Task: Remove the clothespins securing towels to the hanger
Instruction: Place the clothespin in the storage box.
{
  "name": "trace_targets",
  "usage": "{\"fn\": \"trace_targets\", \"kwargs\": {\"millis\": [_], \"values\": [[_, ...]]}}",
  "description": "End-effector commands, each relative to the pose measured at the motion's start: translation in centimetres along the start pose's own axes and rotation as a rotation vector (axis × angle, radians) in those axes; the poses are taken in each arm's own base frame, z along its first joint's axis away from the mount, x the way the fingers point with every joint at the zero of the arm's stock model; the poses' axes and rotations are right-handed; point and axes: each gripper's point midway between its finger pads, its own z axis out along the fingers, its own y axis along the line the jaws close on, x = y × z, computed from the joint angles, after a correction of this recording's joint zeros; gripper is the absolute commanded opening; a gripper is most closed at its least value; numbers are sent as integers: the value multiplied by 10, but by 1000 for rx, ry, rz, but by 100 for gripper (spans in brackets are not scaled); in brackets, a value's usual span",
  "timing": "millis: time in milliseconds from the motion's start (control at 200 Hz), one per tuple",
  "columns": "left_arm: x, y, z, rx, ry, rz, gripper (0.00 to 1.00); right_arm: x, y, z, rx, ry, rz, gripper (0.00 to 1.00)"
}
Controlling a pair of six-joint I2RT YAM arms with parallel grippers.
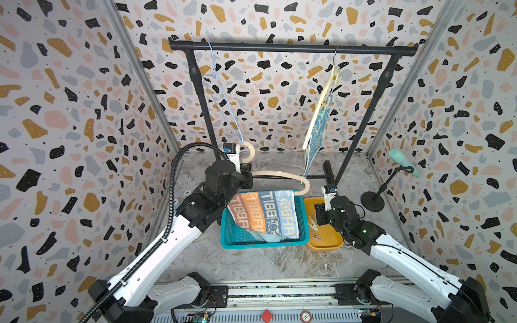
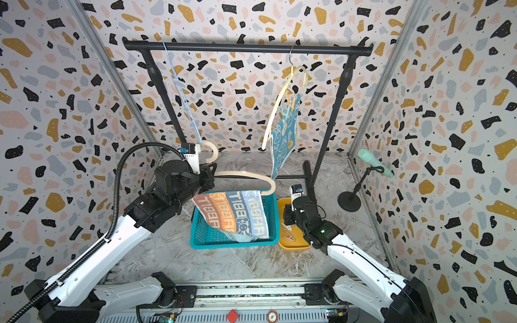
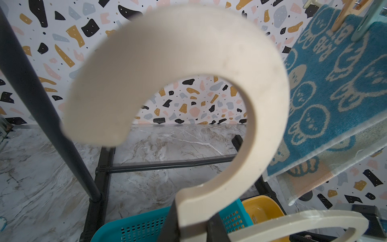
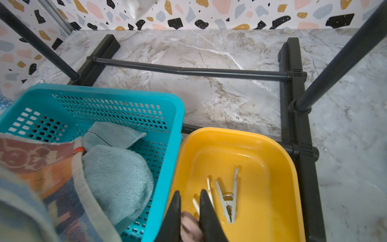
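Observation:
My left gripper (image 1: 247, 174) is shut on the neck of a cream hanger (image 1: 279, 174) held level over the teal basket (image 1: 263, 244); its big hook (image 3: 188, 52) fills the left wrist view. The striped towel (image 1: 265, 215) hangs from that hanger's lower bar, its lower end in the basket on a pale blue towel (image 4: 117, 174). My right gripper (image 4: 189, 193) is low over the yellow tray (image 4: 272, 159), shut on a pinkish clothespin (image 4: 189, 224). Loose clothespins (image 4: 228, 199) lie in the tray. The teal rabbit towel (image 2: 284, 139) hangs from a second cream hanger (image 1: 321, 106), with clothespins (image 2: 291, 105) on its top edge.
A black rack with a top rail (image 1: 291, 47) and floor bars (image 4: 188, 70) stands behind the basket and tray. An empty blue wire hanger (image 1: 223, 103) hangs at the rail's left end. A mint microphone on a black stand (image 1: 402, 162) stands at the right wall.

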Motion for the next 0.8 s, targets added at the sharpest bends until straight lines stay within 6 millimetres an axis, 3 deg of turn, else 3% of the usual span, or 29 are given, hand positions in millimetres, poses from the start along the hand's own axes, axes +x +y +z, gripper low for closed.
{"fn": "trace_targets", "kwargs": {"millis": [0, 496, 796], "values": [[-16, -5, -8, 28, -70, -12, 0, 7, -9, 6, 30, 19, 16, 0], [-12, -6, -5, 30, -62, -7, 0, 54, -47, 27, 153, 140, 51, 0], [-12, -6, -5, 32, -63, -9, 0, 69, -59, 29, 192, 181, 68, 11]]}}
